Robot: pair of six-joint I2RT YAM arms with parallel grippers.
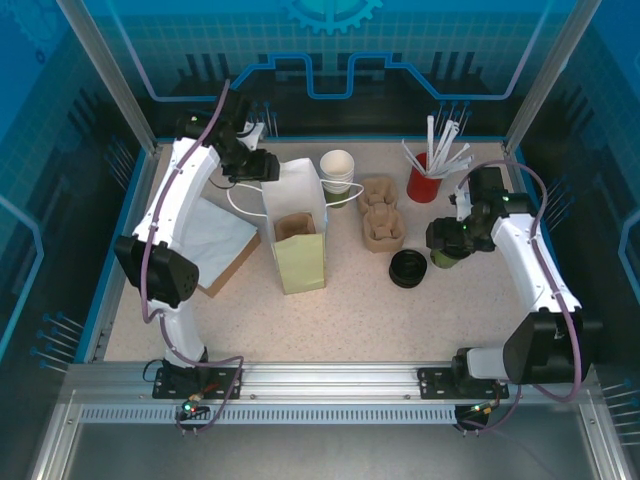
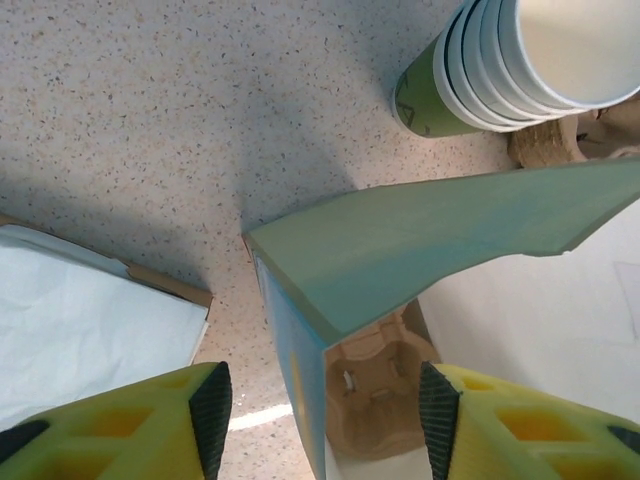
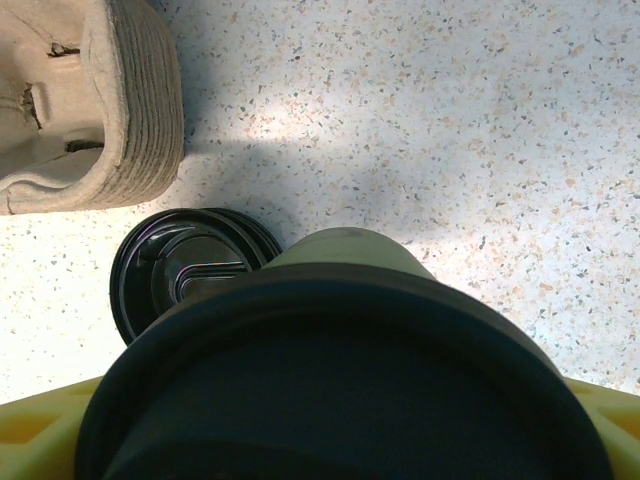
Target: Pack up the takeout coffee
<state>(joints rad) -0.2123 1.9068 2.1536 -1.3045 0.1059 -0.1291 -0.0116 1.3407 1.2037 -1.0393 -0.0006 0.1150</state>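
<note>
Closest to my right wrist lens sits the black lid of the takeout coffee (image 3: pixel 345 380), with its olive body below and my yellow finger frames at either bottom corner. From above, my right gripper (image 1: pixel 447 250) is clamped around that cup on the right side of the table (image 1: pixel 350 310), well apart from the paper bag (image 1: pixel 298 225).

That bag stands upright and open near the middle, with a pulp carrier (image 2: pixel 375 400) lying at its bottom. My left gripper (image 2: pixel 325 415) hangs over its rim with jaws half open, one pad outside the wall and one over the mouth, gripping nothing. Left of the bag lie flat bags (image 1: pixel 215 240). Between bag and coffee is the carrier stack (image 1: pixel 382 222), just right of the bag's back part is the cup stack (image 1: pixel 338 172), and just beside my cup are the loose lids (image 1: pixel 407 268).

Trouble I foresee: with the rim unheld, a cup brushing the wall could fold or topple the bag. A tilted carry could loosen the lid. A blind descent might miss the carrier's pocket and leave the cup leaning.

My right pads hide behind the lid, so I cannot tell how deep the grip sits, whether the cup's base touches the table, or whether it holds liquid.
</note>
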